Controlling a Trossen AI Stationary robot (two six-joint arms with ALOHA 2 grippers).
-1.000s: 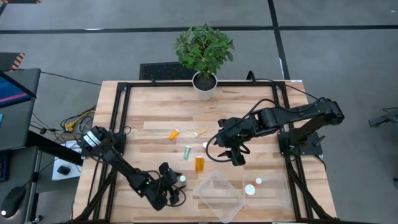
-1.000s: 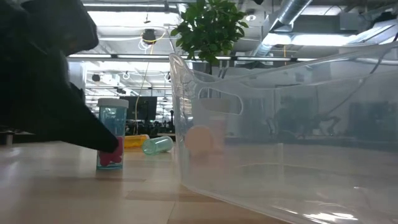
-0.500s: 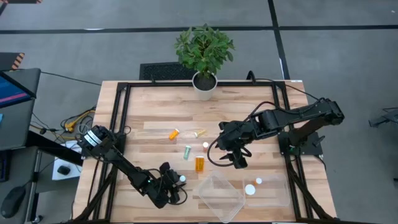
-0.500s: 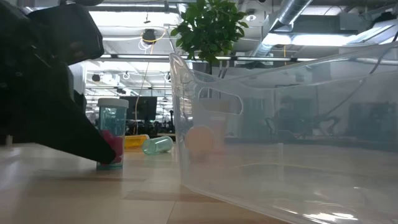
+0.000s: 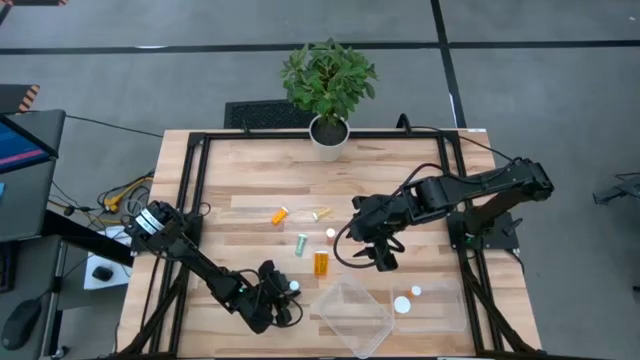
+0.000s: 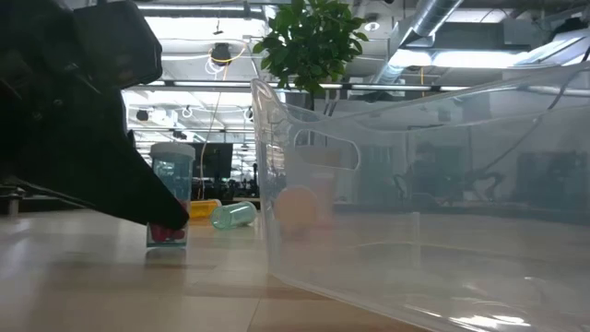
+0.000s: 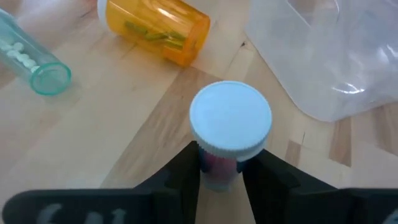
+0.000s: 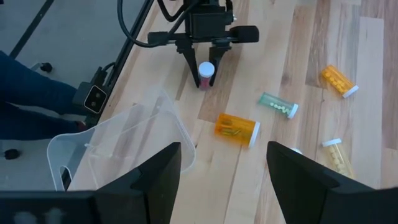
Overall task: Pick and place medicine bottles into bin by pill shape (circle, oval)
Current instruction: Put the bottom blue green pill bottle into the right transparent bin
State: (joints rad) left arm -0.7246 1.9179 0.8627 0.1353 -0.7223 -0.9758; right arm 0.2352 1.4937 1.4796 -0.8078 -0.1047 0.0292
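Note:
A small bottle [image 7: 230,118] with a white cap and pink pills stands upright near the table's front, left of the clear bin [image 5: 352,315]. My left gripper [image 7: 225,152] is shut on it; it also shows from above [image 5: 283,300]. My right gripper [image 5: 376,247] hangs open above mid-table with nothing between its fingers. An amber bottle [image 5: 320,263], a greenish one [image 5: 301,244], an orange one [image 5: 280,215] and a yellowish one [image 5: 320,213] lie on their sides on the wood. My left gripper pinches the bottle's clear body well below the cap [image 7: 216,169] between its two fingers, one finger [image 7: 185,171] on each side. The fingers come slanting down from the table's left [image 6: 138,198]. The bottle stays upright, its base [image 6: 168,242] at the tabletop.
A second clear bin [image 5: 432,300] at the front right holds two white-capped things [image 5: 401,305]. A loose white cap [image 5: 330,233] lies mid-table. A potted plant [image 5: 328,85] stands at the far edge. Black frame rails run along both sides.
My left gripper has moved in on the pink-pill bottle: in the low view its dark finger now covers more of the bottle's lower left side. The bottle stays upright.

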